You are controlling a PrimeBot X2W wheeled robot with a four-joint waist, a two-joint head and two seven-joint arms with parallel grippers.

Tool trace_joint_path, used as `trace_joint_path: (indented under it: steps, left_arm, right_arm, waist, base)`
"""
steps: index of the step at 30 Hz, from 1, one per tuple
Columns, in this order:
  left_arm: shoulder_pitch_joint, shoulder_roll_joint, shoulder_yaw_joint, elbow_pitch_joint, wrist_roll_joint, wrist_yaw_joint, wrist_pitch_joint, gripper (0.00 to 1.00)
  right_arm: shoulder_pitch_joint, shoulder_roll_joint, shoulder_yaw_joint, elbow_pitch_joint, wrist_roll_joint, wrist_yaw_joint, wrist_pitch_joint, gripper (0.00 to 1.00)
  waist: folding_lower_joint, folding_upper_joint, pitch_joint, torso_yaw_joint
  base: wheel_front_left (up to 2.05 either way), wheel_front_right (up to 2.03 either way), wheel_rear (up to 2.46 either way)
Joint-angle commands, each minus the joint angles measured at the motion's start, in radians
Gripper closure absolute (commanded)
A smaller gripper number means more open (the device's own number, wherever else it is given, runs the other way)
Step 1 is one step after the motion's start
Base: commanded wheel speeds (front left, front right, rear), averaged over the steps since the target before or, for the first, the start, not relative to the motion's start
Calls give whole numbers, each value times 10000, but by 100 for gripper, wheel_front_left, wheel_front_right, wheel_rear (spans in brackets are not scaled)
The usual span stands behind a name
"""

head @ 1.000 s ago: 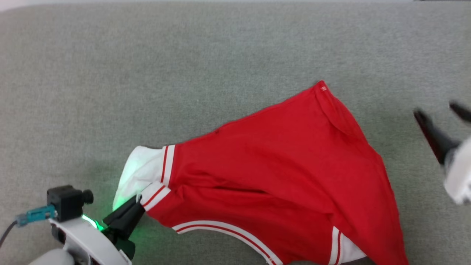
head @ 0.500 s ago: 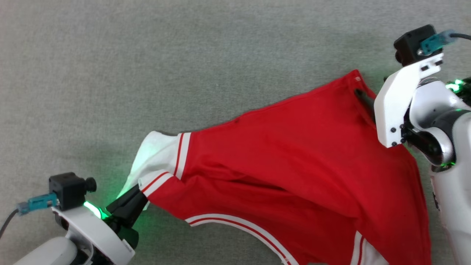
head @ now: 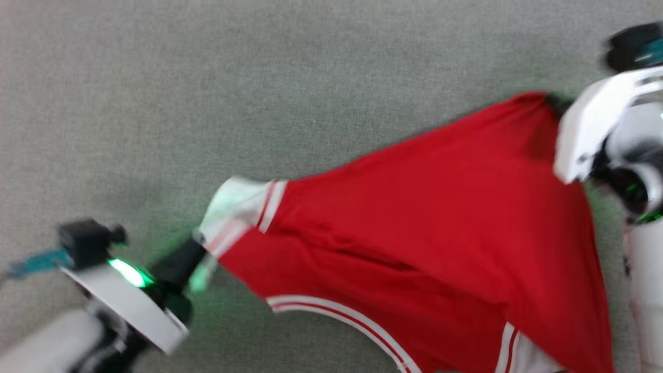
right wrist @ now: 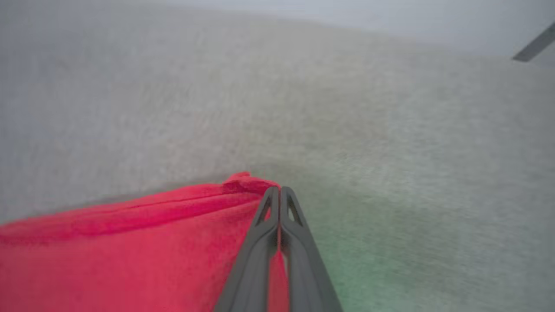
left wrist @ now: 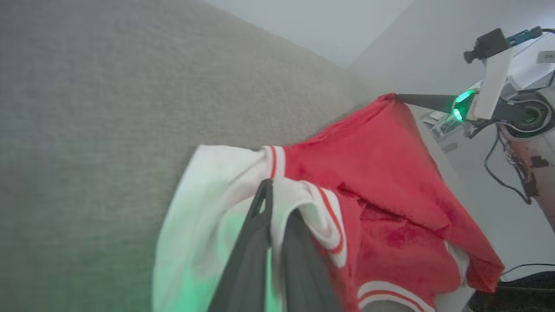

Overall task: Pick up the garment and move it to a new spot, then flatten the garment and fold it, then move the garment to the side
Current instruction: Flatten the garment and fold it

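The garment [head: 424,223] is red with white sleeves and red-striped trim, stretched across the grey surface between my two grippers. The left gripper [head: 199,248] at the lower left is shut on the white sleeve's trim, and in the left wrist view the cloth [left wrist: 303,190] is pinched between its fingers [left wrist: 256,225]. At the far right, the right gripper [head: 557,103] is shut on the red far corner. The right wrist view shows its closed tips [right wrist: 279,189] at that corner of the garment [right wrist: 130,251]. The chest number is hidden.
The grey fabric surface [head: 259,77] stretches wide to the left and far side of the garment. In the left wrist view the surface's edge runs behind the right arm [left wrist: 490,91], with cables and floor beyond it. A dark bar [right wrist: 533,45] shows at the right wrist view's top right.
The right gripper came in from the right, closed on the garment's far corner and pulled it outward. The left gripper rose a little with the sleeve. The camera has also shifted.
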Motion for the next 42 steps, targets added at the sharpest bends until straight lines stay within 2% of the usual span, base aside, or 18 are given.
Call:
trace_joint_path:
  steps: [1, 7, 12, 14, 17, 21, 26, 28, 31, 35, 38, 39, 42]
  left_arm:
    - [-298, 194, 65, 17, 48, 30, 4, 100]
    - [-2238, 695, 275, -198, -901, 28, 292, 100]
    - [-4611, 724, 806, 492, -2368, 28, 1678, 100]
    - [-5589, 506, 1131, 1021, -2996, 28, 2362, 100]
    - [-7145, 251, 1734, 2117, -3363, 28, 3108, 100]
    - [-9176, -76, 2215, 3505, -3050, 30, 3667, 100]
    - [-11148, -397, 2576, 4499, -2469, 39, 3498, 100]
    - [-11542, -558, 2699, 4691, -2560, 39, 3415, 100]
    - [-11407, -663, 2712, 4700, -2716, 38, 3355, 100]
    - [-10224, -721, 2589, 4111, -2966, 32, 3306, 100]
    - [-8850, -662, 2687, 3229, -3136, 27, 2987, 100]
    - [-8220, -860, 2889, 2876, -3594, 28, 2806, 100]
    - [-6441, -770, 3259, 1710, -3653, 28, 2462, 100]
  right_arm:
    - [-285, 110, -405, 38, -331, -7, -251, 100]
    - [-1509, 953, -2349, 273, -1548, -7, -1777, 100]
    - [-3048, 1324, -3478, 592, -2367, -7, -2833, 100]
    - [-3818, 1371, -3816, 782, -2704, -7, -3257, 100]
    - [-4930, 1395, -4160, 1194, -2833, -8, -3876, 100]
    - [-6288, 1362, -4418, 1863, -3012, -11, -4689, 100]
    - [-7609, 1353, -5048, 2403, -3196, -14, -5847, 100]
    - [-7966, 1353, -5187, 2742, -3319, -21, -6127, 100]
    - [-7722, 1354, -4957, 3177, -3434, -21, -6290, 100]
    - [-6909, 1387, -4495, 3595, -3183, -16, -6419, 100]
    - [-5949, 1398, -3885, 3576, -2701, -10, -6360, 100]
    - [-5454, 1398, -3621, 3479, -2662, -10, -6343, 100]
    - [-4018, 1395, -2918, 2849, -2222, -10, -6028, 100]
  waist:
    - [0, 0, -150, -96]
    - [0, 0, -252, -298]
    - [0, 0, 56, -588]
    - [0, 0, 286, -713]
    - [0, 0, 607, -874]
    - [0, 0, 951, -1178]
    - [0, 0, 1243, -1322]
    - [0, 0, 1346, -1353]
    - [0, 0, 1483, -1343]
    - [0, 0, 1576, -1220]
    - [0, 0, 1546, -1170]
    - [0, 0, 1492, -1142]
    - [0, 0, 1343, -1094]
  base:
    - [0, 0, 0]
    - [0, 0, 0]
    - [0, 0, 0]
    - [0, 0, 0]
    - [0, 0, 0]
    - [0, 0, 0]
    - [0, 0, 0]
    - [0, 0, 0]
    - [0, 0, 0]
    - [0, 0, 0]
    - [0, 0, 0]
    - [0, 0, 0]
    - [0, 0, 0]
